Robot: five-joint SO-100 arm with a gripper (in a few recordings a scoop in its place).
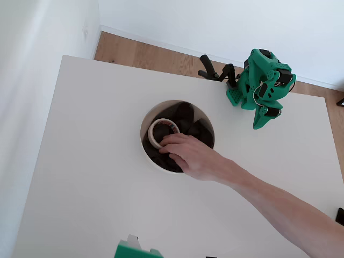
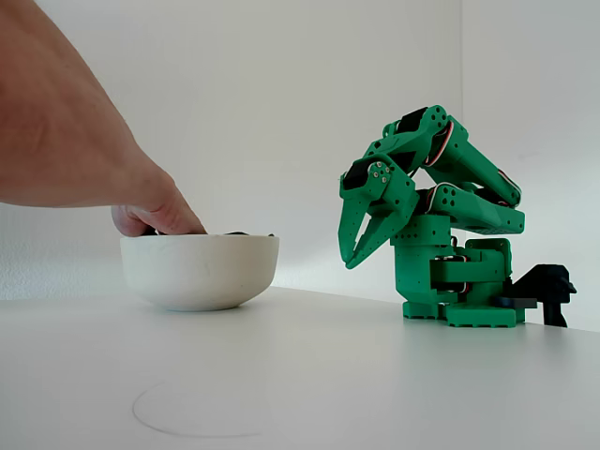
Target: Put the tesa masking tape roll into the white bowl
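Observation:
The tesa masking tape roll (image 1: 160, 132), a cream ring with a red-and-blue inner label, lies inside the white bowl (image 1: 148, 118) on its dark cloth lining. A person's hand (image 1: 191, 156) reaches into the bowl and touches the roll. In the fixed view the hand (image 2: 141, 211) dips over the bowl (image 2: 200, 270); the roll is hidden there. The green arm is folded at its base, and its gripper (image 2: 351, 259) hangs well to the right of the bowl, pointing down, shut with nothing in it. From above the gripper (image 1: 260, 122) sits at the table's far right.
The white table (image 1: 97, 177) holds the arm's green base (image 2: 450, 300) with a black clamp (image 2: 544, 286) behind it. Another green part (image 1: 131, 250) pokes in at the bottom edge. The person's forearm (image 1: 290, 215) crosses the table's lower right.

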